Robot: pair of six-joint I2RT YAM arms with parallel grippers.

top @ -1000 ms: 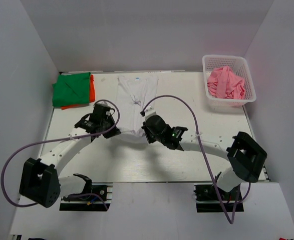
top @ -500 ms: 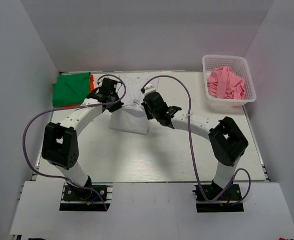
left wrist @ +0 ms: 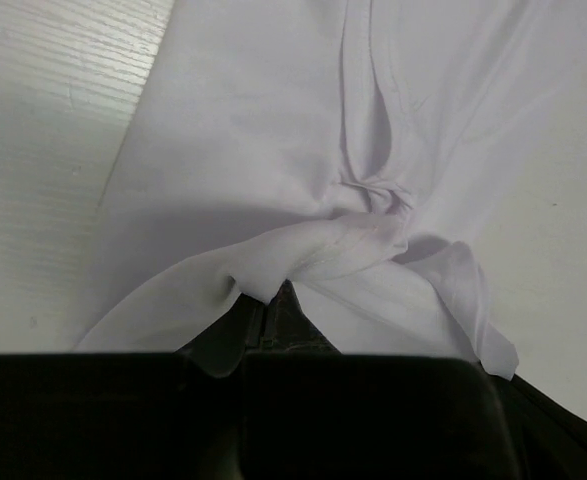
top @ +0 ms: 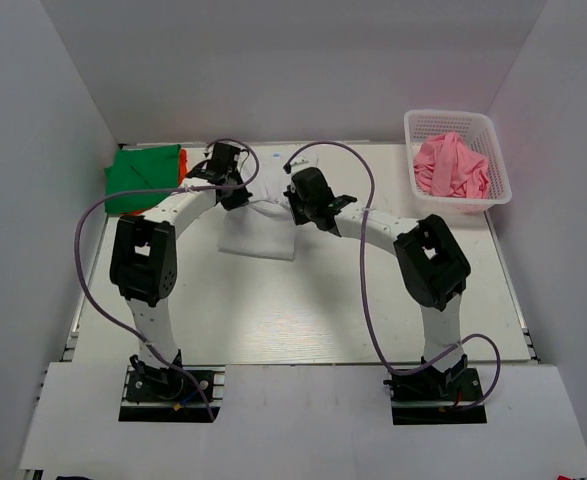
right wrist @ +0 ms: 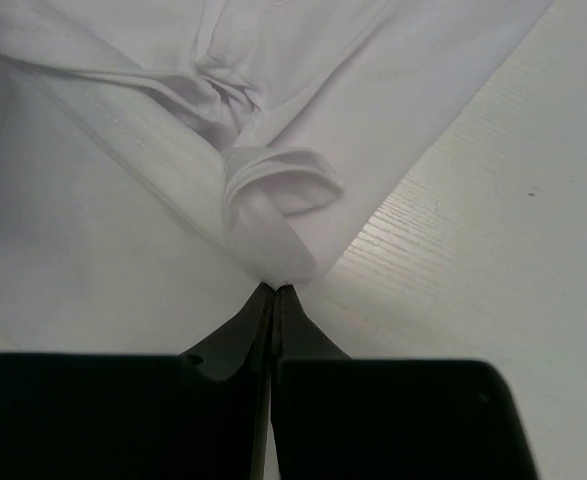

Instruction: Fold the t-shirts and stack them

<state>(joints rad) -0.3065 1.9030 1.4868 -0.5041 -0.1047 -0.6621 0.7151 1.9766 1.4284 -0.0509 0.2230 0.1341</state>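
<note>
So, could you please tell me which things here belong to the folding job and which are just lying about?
Job: white shirt, pinched by left tool and right tool; folded green shirt on orange shirt; crumpled pink shirt.
Just there: basket holding the pink shirt; table.

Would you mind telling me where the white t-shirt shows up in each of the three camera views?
Top external: the white t-shirt lies at the far middle of the table.
Left wrist: it fills most of the frame, pinched by the left gripper at bottom centre.
Right wrist: upper left, its folded corner pinched by the right gripper.
Shared landmark: the pale table bordering it.
</note>
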